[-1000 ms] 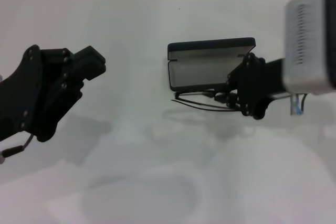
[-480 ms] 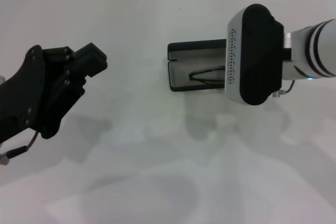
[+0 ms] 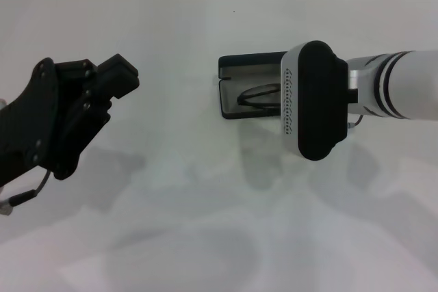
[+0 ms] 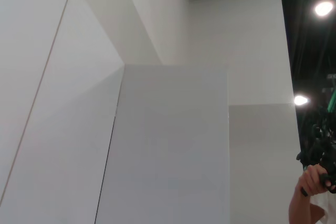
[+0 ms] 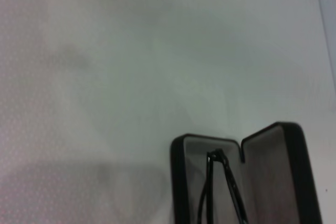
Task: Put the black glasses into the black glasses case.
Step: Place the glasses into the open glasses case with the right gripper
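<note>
Right gripper fingers hidden in head view behind wrist housing [image 3: 311,100], centre-right of frame; absent from own wrist view too, so opening and any hold: cannot tell. Black glasses [image 3: 259,96] lying inside lower tray of black glasses case [image 3: 250,66], just left of housing; in right wrist view glasses [image 5: 223,187] at bottom centre, temple arms running along tray, frame front partly cut off by frame edge. Whether fully seated or riding on tray wall: cannot tell. Handling, as judgement: glasses light, thin, springy at temples, lenses scratch-prone, likely fragile at hinges; best hold at bridge or frame front, not along slender arms, w/ light squeeze only. Case [image 5: 239,182] rigid hard shell, rounded corners, smooth black outside, matt grey lining inside; lid standing open on hinge, probably light enough to skid on table [image 3: 191,189] if pushed; lid best closed by pressing on free edge. Table white, smooth, faintly reflective, soft shadows. Left gripper [image 3: 113,80] at upper left of head view, raised, well apart from case, fingers close together w/ nothing between them; left wrist view showing white wall panels, ceiling lights, a person's hand by dark equipment at bottom right.
</note>
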